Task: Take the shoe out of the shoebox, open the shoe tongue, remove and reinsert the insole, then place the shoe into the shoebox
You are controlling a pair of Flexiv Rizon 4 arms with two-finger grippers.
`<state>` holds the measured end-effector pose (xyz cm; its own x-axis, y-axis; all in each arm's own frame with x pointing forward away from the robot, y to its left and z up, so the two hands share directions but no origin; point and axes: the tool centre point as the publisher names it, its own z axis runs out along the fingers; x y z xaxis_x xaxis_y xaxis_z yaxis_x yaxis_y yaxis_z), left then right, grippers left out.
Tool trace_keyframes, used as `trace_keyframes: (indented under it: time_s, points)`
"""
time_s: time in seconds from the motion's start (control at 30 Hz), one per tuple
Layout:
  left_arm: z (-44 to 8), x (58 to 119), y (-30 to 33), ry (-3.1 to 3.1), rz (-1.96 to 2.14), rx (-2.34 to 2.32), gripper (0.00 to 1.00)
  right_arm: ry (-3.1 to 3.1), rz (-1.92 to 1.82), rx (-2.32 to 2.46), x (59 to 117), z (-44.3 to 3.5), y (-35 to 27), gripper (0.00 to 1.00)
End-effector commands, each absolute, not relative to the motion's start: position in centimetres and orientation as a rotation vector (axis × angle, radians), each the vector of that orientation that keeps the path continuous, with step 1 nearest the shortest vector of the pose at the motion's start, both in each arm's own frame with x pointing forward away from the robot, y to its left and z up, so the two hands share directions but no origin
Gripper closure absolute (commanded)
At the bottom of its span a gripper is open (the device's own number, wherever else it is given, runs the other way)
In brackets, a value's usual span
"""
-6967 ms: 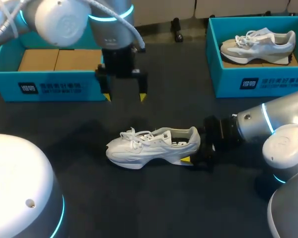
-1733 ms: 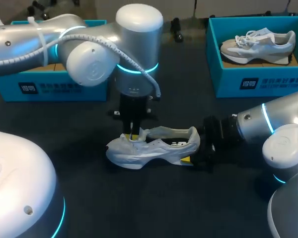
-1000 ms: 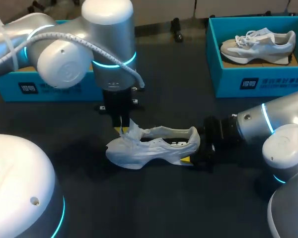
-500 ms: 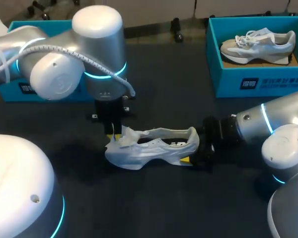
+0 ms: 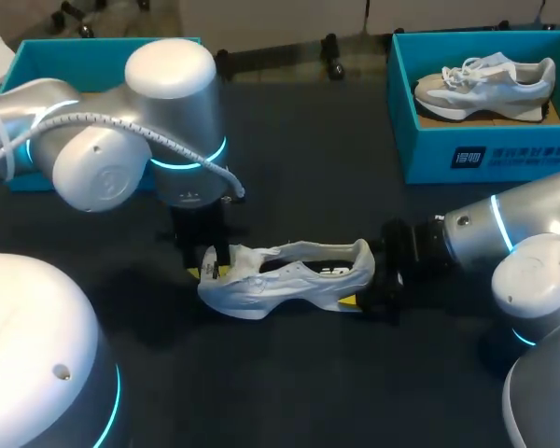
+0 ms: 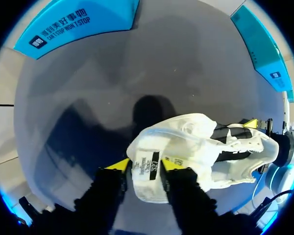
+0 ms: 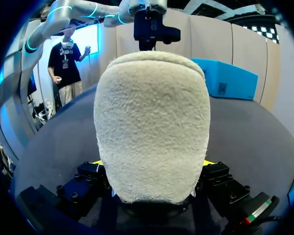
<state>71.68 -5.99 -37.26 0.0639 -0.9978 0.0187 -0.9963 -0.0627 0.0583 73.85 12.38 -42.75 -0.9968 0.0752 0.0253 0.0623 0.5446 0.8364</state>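
In the head view the shoe (image 5: 289,275) lies on its sole on the dark table (image 5: 289,392), between the two teal boxes and nearer me than both, its long axis running across the view with the toe toward my left arm's side and the heel toward my right. My left gripper (image 5: 210,269) comes straight down over the toe end and pinches the tongue (image 5: 239,256), which is folded forward over the laces. My right gripper (image 5: 366,277) lies low at the heel, one yellow tip showing by the sole. The right box (image 5: 485,154) holds a second shoe (image 5: 485,82); the left box (image 5: 37,51) is mostly behind my arm. In the left wrist view my fingers (image 6: 118,165) are clamped on the tongue (image 6: 149,171) from both sides, its label between them, and the shoe (image 6: 210,147) stretches away heel-last, mouth gaping. In the right wrist view the fuzzy heel of the shoe (image 7: 152,117) stands upright right ahead, and my right gripper (image 7: 154,164) is closed on it, a tip at each side of its base.
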Motion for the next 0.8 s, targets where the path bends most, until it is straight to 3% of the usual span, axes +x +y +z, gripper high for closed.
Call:
trace_keyframes:
  time_s: [0.03, 0.1, 0.8]
  points:
    - [-37.4, 71.7, -5.5, -2.106, -0.021, 2.233, 0.07, 2.750, 1.482, 0.124, 73.8, -42.9, 12.4, 1.00]
    - [-37.0, 71.6, -5.6, -2.118, -0.016, 2.223, 0.00, 2.750, 1.482, 0.124, 73.8, -42.9, 12.4, 1.00]
    - [-31.4, 74.0, -9.6, -2.368, 0.100, 2.031, 0.00, 2.750, 1.482, 0.124, 73.8, -42.9, 12.4, 1.00]
